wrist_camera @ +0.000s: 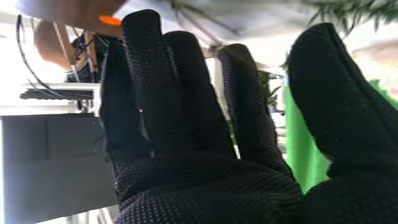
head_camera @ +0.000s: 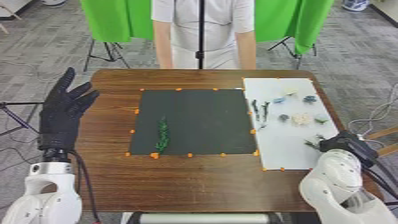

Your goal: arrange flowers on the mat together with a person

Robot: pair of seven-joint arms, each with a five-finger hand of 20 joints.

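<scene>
The wrist view's edge cuts off leafy stems [wrist_camera: 357, 11]

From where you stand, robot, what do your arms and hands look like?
My left arm and right arm are white and rounded. A thin dark cable runs by the left one. My left hand and right hand wear black gloves, the right one with a bumpy, dotted weave.

No text, label, brand, number or sign can be read.
</scene>
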